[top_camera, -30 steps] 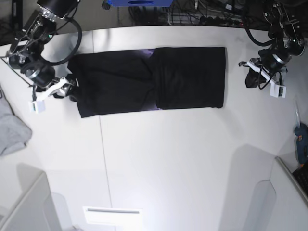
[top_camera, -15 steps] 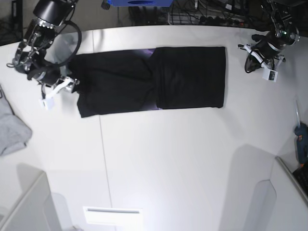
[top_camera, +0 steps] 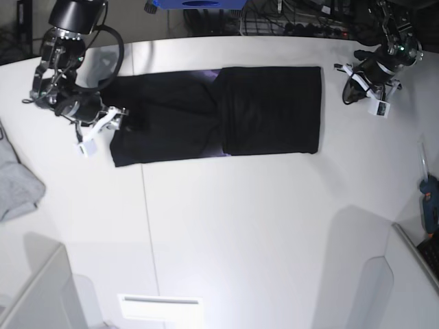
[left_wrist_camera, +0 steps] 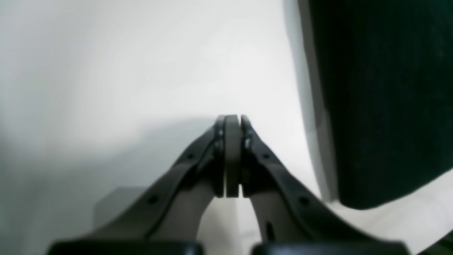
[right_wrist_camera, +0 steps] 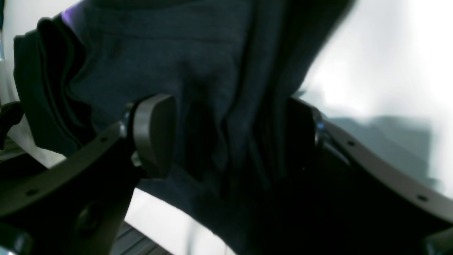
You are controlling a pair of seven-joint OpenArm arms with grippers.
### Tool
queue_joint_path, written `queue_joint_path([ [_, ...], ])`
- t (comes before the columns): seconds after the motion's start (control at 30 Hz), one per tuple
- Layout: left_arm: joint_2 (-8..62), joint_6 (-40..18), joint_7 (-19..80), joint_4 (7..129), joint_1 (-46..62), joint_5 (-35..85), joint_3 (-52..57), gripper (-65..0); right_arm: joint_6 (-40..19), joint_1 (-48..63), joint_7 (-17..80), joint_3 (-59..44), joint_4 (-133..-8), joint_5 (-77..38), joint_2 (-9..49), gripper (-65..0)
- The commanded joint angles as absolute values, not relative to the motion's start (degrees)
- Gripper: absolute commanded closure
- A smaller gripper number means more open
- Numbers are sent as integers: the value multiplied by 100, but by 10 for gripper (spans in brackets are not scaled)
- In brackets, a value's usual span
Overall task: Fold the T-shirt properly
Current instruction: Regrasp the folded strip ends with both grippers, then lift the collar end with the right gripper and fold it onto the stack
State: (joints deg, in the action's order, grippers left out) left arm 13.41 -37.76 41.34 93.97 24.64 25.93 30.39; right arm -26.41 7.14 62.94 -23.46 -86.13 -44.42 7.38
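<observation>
The shirt (top_camera: 212,114) lies flat across the far half of the worktop (top_camera: 240,219) as a long black band, its one end already doubled over into a thicker panel, so I judge the lengthwise folds done and 1 crosswise fold left. My right gripper (right_wrist_camera: 230,138) sits at the thin end of the band, jaws spread wide above the black cloth with none between the 2 pads (right_wrist_camera: 154,131); the pads are not pressed in, so I read this as coming down towards the cloth to pinch, not a grip yet. A sliver of purple neckband shows at the cloth's top edge in the wrist view. My left gripper (left_wrist_camera: 231,156) hangs off the doubled end, just beside the shirt's edge but apart from it, jaws closed on nothing; it is still moving, coming down. A grey garment (top_camera: 17,185) lies well apart at the worktop's edge
</observation>
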Motion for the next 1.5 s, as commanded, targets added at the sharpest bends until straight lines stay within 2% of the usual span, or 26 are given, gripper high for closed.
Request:
queue_joint_path([
  [0.0, 1393, -3811, 4031, 9481, 2448, 2703, 2985, 0, -2642, 734, 6308, -2299, -8655, -4435, 787, -426],
  [0.53, 1358, -3811, 4031, 9473, 2334, 2703, 2343, 0, -2633, 796, 6290, -1886, -8620, -4435, 796, -419],
  [0.6, 1297, -3811, 4031, 9473, 2334, 2703, 2352, 0, -2633, 787, 6290, -1886, -8620, -4435, 796, -372],
  [0.7, 1270, -3811, 4031, 9473, 2325, 2703, 2343, 0, -2633, 787, 6290, -1886, -8620, -4435, 796, -225],
  [0.8, 1270, -3811, 4031, 9473, 2325, 2703, 2264, 0, -2633, 778, 6105, -1859, -8620, -4435, 796, -32],
  [0.83, 1288, -3811, 4031, 9473, 2325, 2703, 2185, 0, -2624, 778, 6009, -1851, -8620, -4426, 796, 0],
  [1.07, 1270, -3688, 4031, 9473, 2316, 2703, 1763, 0, -2624, 804, 5903, -1833, -9068, -4330, 796, 0],
  [1.2, 1297, -3231, 4031, 9516, 2246, 2703, 1376, 0, -2624, 901, 5912, -1771, -9868, -3591, 708, 0],
  [1.47, 1262, -3231, 4057, 9534, 1974, 2703, 1226, 0, -2624, 1103, 5921, -910, -10897, -2413, 356, 0],
])
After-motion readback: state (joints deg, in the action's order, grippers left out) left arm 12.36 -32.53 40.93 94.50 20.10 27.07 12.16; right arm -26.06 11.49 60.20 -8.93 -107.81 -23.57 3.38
